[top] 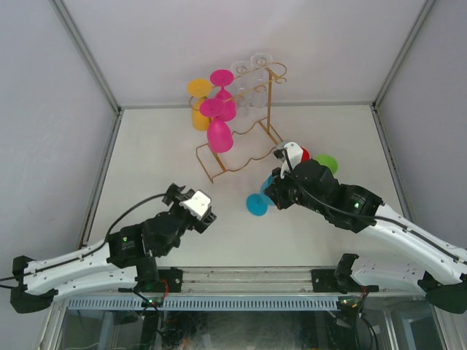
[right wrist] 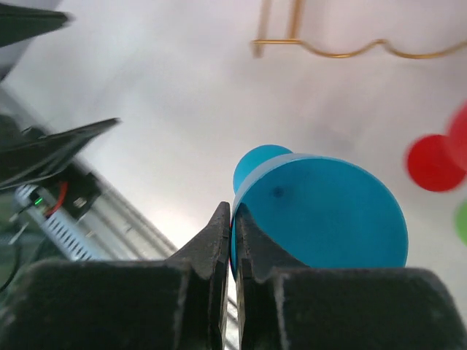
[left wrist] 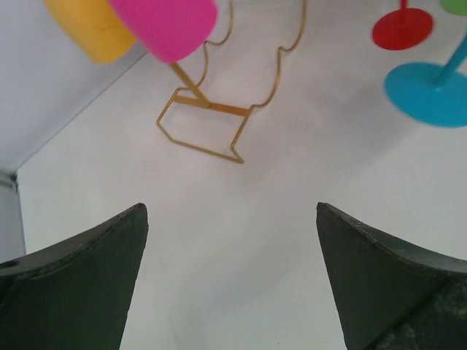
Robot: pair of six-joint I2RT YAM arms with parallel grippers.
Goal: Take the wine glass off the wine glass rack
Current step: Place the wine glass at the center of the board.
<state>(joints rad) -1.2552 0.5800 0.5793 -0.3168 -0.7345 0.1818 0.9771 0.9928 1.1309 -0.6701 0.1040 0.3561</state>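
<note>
The gold wire wine glass rack [top: 252,142] stands at the back of the table, its base [left wrist: 211,127] also in the left wrist view. Pink wine glasses [top: 220,135] and a yellow one [top: 199,102] hang from it upside down, and clear ones [top: 252,79] sit at its far end. My right gripper [right wrist: 233,213] is shut on the rim of a blue wine glass [right wrist: 321,219], off the rack to its right. That blue glass is tilted, with its foot [top: 257,205] low toward me. My left gripper [left wrist: 231,211] is open over bare table, nothing between its fingers [left wrist: 87,277].
A red glass [top: 304,155] and a green glass [top: 326,162] stand on the table just behind my right gripper [top: 274,191]. My left gripper [top: 191,206] sits left of the blue foot [left wrist: 427,91]. White walls enclose the table on three sides.
</note>
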